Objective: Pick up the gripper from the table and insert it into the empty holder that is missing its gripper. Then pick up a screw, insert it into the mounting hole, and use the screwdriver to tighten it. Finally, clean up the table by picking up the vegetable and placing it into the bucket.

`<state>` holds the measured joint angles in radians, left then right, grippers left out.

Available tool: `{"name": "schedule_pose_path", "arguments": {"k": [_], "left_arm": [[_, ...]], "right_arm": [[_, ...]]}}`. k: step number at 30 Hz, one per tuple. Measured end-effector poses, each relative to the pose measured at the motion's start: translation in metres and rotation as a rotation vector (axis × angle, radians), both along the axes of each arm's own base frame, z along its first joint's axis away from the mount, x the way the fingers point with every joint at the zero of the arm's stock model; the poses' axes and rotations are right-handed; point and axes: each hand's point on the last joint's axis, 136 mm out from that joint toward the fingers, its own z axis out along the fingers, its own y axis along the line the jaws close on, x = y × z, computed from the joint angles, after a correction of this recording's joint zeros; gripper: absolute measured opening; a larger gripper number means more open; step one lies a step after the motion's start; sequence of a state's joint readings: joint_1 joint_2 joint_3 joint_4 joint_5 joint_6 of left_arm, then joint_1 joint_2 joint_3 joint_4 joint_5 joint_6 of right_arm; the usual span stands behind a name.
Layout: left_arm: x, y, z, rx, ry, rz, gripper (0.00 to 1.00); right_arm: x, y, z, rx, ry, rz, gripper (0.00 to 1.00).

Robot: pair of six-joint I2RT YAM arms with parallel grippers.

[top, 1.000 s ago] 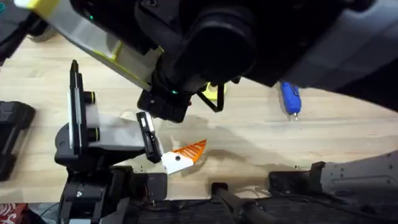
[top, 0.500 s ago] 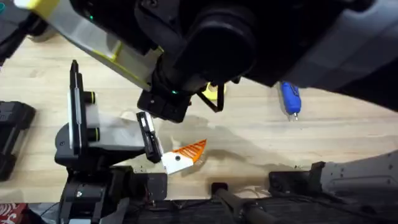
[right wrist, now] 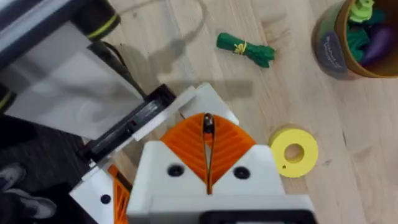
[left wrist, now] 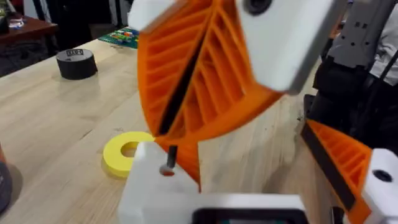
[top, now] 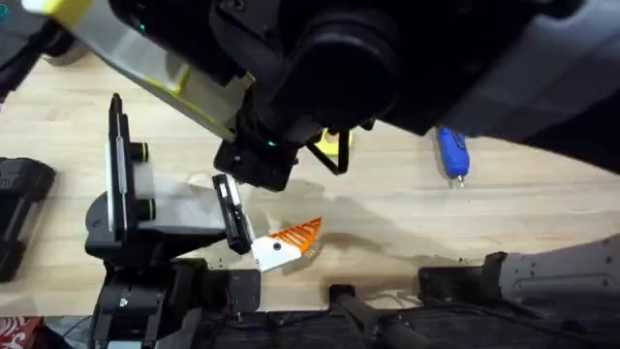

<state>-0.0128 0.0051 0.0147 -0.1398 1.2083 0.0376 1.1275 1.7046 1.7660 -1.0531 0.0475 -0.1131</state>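
Half the bucket (right wrist: 364,34) cut off

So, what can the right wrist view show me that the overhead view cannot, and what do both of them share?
Right wrist view alone: the green vegetable lying on the table, and the bucket with toys inside.

Overhead view alone: the blue screwdriver lying on the wood, apart from the arms.

Both: the yellow ring, partly hidden under the dark arm from overhead, and orange ribbed gripper pads.
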Motion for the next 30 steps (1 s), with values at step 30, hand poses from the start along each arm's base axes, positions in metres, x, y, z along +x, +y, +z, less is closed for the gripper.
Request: {"name": "schedule_pose_path", "arguments": {"k": [30], "left_arm": [[0.0, 0.0, 0.0, 0.0, 0.0, 0.0, 0.986]], "right_arm": [[0.0032, 0.0, -0.007, -0.016, 0.007, -0.007, 0.005]]}}
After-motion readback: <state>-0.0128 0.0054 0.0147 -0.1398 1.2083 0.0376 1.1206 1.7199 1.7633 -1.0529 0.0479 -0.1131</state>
